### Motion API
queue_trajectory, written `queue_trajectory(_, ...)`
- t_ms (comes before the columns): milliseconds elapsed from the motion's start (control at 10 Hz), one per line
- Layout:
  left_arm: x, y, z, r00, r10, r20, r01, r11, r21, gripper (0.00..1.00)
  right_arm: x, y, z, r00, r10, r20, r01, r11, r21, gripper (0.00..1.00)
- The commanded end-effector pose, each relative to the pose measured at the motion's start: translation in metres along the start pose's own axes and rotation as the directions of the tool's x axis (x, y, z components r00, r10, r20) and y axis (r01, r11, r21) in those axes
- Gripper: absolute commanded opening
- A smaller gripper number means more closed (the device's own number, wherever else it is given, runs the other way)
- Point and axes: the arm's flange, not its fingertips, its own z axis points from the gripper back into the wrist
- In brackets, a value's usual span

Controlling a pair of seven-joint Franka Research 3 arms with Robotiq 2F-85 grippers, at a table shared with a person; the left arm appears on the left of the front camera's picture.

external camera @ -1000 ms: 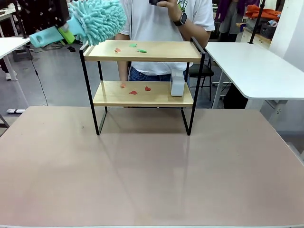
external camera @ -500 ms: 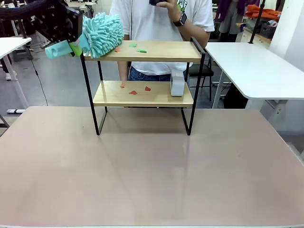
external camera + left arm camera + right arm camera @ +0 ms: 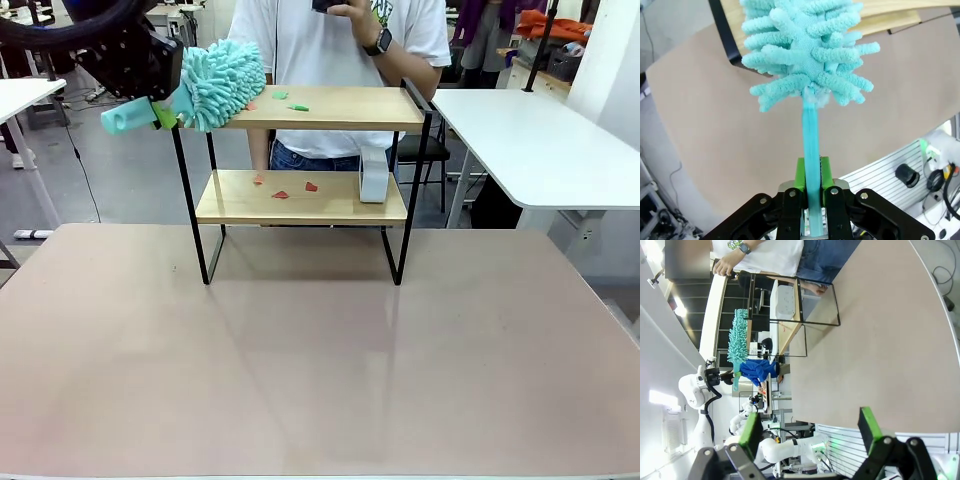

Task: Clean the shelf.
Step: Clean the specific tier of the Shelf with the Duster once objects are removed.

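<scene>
teal fluffy duster (image 3: pixel 222 82), thin handle pinched tight in the left gripper (image 3: pixel 811 172), head at the 9 o'clock end of the top board of the shelf (image 3: pixel 310 108). right gripper (image 3: pixel 812 432) spread wide, nothing in it. shelf parked at 12 o'clock on the table (image 3: pixel 320 380), person (image 3: pixel 340 40) right behind.

possible trouble: sweeping too hard and flinging the paper scraps (image 3: pixel 290 99) at the person, or snagging the black frame and shoving the light shelf. more scraps and a white object (image 3: pixel 373 175) on the lower board.

pinkish matte tabletop, busy workshop, white tables (image 3: pixel 530 130) at 3 and 9 o'clock.
</scene>
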Motion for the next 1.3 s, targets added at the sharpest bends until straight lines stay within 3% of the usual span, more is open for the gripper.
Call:
queue_trajectory(0, 0.0, 0.001, 0.011, 0.995, -0.098, 0.007, 0.098, 0.995, -0.012, 0.0, 0.001, 0.001, -0.001, 1.0, 0.028, 0.01, -0.028, 0.999, 0.019, 1.0)
queue_trajectory(300, 0.016, -0.014, 0.019, 0.973, -0.226, -0.052, 0.226, 0.974, -0.022, 0.0, 0.001, 0.001, -0.001, 1.0, 0.028, 0.01, -0.028, 0.999, 0.019, 1.0)
queue_trajectory(600, 0.03, -0.034, 0.019, 0.905, -0.409, -0.121, 0.407, 0.913, -0.044, 0.0, 0.001, 0.001, -0.001, 1.0, 0.028, 0.01, -0.028, 0.999, 0.019, 1.0)
queue_trajectory(900, 0.013, -0.032, 0.025, 0.745, -0.658, -0.112, 0.637, 0.751, -0.173, 0.0, 0.001, 0.001, -0.001, 1.0, 0.028, 0.01, -0.028, 0.999, 0.019, 1.0)
queue_trajectory(1200, -0.002, -0.034, 0.028, 0.581, -0.807, -0.106, 0.775, 0.588, -0.231, 0.0, 0.001, 0.001, -0.001, 1.0, 0.028, 0.01, -0.028, 0.999, 0.019, 1.0)
